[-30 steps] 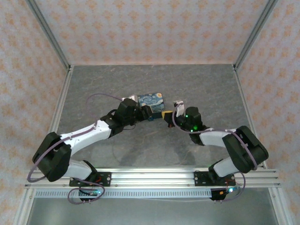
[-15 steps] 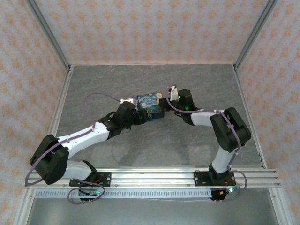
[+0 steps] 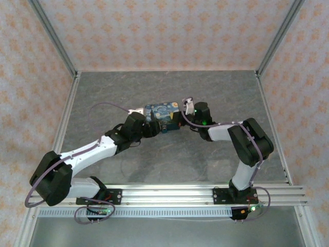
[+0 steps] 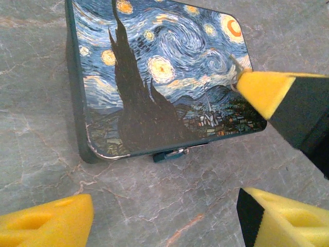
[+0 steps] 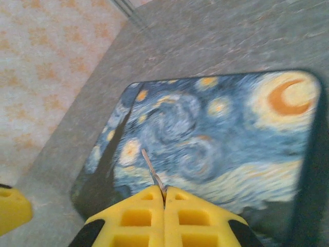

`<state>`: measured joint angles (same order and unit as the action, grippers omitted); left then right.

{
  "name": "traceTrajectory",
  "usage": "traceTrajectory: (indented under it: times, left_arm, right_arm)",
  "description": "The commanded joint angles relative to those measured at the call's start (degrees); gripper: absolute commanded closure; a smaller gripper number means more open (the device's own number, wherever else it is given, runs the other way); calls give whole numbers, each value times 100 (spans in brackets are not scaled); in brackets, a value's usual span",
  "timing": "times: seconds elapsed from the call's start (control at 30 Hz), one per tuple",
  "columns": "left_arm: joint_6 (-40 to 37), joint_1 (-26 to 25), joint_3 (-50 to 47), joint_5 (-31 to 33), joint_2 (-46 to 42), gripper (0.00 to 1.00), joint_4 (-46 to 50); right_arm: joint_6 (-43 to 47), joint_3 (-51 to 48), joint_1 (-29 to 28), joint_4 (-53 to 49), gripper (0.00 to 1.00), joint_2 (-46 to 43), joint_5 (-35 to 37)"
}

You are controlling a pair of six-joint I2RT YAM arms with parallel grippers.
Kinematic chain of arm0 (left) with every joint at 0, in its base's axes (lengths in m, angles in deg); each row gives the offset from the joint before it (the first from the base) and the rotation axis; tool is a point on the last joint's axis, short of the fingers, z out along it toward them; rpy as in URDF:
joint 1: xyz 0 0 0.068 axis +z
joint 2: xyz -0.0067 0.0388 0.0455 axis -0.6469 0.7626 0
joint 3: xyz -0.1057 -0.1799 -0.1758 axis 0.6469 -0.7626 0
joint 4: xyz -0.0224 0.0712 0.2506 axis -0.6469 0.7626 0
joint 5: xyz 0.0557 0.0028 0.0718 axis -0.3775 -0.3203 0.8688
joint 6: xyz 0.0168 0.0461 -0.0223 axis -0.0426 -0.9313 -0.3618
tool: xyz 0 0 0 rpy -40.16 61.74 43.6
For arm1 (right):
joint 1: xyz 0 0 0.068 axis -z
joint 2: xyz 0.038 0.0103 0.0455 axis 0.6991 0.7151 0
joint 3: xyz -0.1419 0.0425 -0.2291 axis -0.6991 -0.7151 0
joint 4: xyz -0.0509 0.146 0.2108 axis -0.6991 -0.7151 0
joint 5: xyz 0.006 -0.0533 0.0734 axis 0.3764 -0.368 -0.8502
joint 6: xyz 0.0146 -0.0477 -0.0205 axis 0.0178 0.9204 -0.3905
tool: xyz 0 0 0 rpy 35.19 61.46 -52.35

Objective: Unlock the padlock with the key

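Over the night-sky box (image 4: 154, 77): key (image 5: 153, 172) pinched, padlock (image 4: 168, 156) at its front edge.
The right gripper (image 5: 164, 198) presses its 2 pads together on the key, blade sticking forward, likely for steering into the keyhole. The left gripper (image 4: 164, 221) stands spread, holding nothing, facing the box's front, probably to steady the teal padlock hanging under that rim, apart from the key.
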<state>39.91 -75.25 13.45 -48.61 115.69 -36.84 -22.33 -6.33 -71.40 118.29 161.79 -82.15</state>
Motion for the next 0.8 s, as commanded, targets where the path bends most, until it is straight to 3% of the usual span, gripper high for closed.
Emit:
traceTrajectory:
  times: [0.0,0.33,0.57,0.77]
  left_arm:
    - [-232,57,-126,-38,-203,25,-152]
    - [-341,380,-502,-634,-312,24,-538]
    - [-463,574,-474,-1011,-307,24,-634]
    - [-322,767,-489,-1301,-297,25,-884]
  right_arm:
    - [-384,-420,-331,-532,100,129,-52]
    - [-518,-180,-460,-612,100,-63,149]
    - [-547,361,39,-874,100,-514,-158]
    - [-601,1019,296,-901,100,130,-504]
